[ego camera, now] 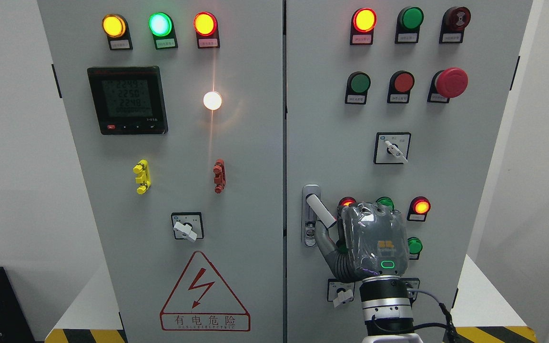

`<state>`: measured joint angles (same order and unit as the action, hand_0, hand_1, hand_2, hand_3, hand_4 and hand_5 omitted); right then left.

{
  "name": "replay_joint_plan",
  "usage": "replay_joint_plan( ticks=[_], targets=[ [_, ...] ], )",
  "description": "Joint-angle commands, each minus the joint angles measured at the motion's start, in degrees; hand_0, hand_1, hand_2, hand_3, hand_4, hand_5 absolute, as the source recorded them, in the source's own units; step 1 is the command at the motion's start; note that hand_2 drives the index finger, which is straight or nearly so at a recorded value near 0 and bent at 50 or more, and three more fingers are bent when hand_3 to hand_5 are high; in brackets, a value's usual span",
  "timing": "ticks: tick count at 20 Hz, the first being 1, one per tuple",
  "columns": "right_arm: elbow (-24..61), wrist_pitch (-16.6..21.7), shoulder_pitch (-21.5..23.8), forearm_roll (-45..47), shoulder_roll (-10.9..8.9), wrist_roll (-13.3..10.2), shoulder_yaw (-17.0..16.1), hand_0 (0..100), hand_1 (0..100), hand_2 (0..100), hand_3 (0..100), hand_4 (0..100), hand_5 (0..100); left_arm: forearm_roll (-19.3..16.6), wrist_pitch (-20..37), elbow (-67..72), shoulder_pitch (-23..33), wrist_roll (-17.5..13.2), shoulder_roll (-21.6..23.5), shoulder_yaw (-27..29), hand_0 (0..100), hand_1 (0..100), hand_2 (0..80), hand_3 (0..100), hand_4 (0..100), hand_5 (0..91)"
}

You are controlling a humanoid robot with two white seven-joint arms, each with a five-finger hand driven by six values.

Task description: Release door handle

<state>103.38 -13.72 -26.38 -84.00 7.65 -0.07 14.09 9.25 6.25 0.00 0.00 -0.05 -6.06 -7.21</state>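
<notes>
right hand (367, 238) lower right of frame, thumb beside tilted door handle (320, 211), finger state unclear, grey cabinet (255, 190)

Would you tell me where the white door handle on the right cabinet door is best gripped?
Probably on the door handle's free lower-right end, approached from the right, where the right hand is. The lever tilts out from its base plate, leaving that end clear.

Head-height view, close, square-on to cabinet doors (236, 200)
</notes>
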Motion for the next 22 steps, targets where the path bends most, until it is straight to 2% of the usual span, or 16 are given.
replay_joint_plan(
  ticks=[1,22],
  targets=[
    [0.06,0.01,0.02,-0.02,-0.01,-0.01,-0.38,56,50,94,100,100,100,-0.02,-0.01,1.67,-1.5,0.05,0.0,0.0,12,56,0.0,0,0,0.0],
    [0.5,0.1,-0.07,0.16,0.08,-0.1,-0.82,57,48,94,100,100,100,-0.02,-0.01,1.67,-1.5,0.05,0.0,0.0,12,56,0.0,0,0,0.0]
  ],
)
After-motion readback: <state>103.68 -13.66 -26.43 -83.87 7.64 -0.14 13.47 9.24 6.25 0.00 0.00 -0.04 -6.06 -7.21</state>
